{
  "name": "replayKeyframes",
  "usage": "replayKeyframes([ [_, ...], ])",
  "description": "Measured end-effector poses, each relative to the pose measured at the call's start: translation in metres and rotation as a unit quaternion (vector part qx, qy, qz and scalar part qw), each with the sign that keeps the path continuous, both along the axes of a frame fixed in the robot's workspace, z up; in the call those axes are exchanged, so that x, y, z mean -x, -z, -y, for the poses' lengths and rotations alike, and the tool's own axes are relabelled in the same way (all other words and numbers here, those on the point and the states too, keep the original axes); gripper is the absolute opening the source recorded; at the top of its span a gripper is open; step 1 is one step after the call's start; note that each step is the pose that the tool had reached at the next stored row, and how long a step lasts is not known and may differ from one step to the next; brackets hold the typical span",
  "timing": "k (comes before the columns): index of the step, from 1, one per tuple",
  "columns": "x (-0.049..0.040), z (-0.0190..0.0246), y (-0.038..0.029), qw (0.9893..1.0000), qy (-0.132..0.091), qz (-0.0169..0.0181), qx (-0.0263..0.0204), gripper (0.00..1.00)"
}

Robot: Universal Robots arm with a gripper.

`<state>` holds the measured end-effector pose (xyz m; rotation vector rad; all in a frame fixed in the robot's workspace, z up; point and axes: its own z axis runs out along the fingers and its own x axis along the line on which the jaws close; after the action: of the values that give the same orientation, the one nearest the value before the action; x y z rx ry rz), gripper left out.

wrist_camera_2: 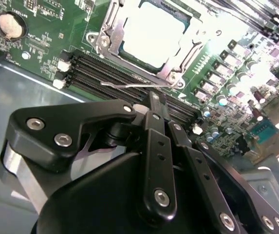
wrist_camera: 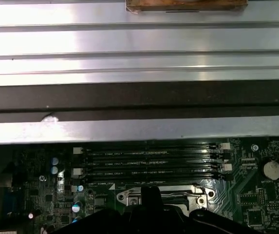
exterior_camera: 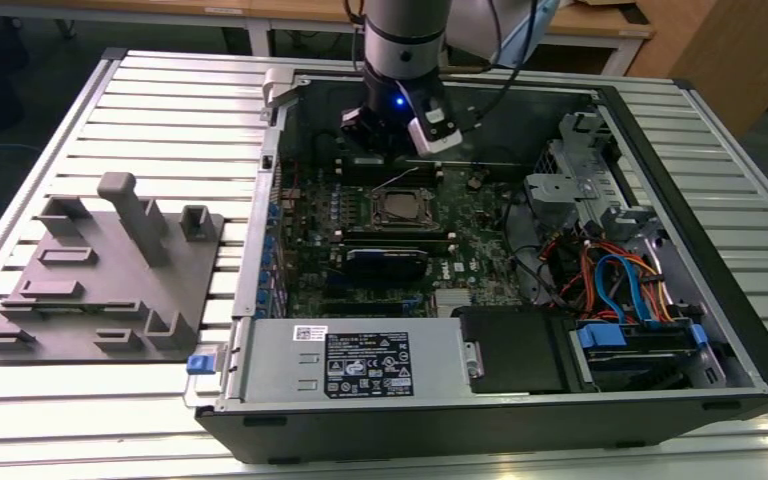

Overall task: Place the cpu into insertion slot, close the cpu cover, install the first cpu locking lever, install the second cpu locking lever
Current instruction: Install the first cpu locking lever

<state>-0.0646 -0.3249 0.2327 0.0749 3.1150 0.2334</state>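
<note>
cpu: seated in insertion slot, cpu cover down around it.
gripper: fingers pressed together, holding nothing, near the slim lever.

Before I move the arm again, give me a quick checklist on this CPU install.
1. cpu lying in its place on the board: ok, its pale top shows.
2. cpu cover down around the cpu: ok, as far as the second wrist view shows.
3. Locking lever latched: not ok, the thin wire stands free over the memory slots.
4. Other locking lever latched: cannot tell.
5. gripper at the free lever: ok, its tip is right beside it.
</note>
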Motion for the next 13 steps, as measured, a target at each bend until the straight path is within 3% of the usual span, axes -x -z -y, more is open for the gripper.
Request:
replayKeyframes([
  [13,-0.0098,-0.0043,0.0039,1.0,0.0,0.0,0.0029,0.1],
])
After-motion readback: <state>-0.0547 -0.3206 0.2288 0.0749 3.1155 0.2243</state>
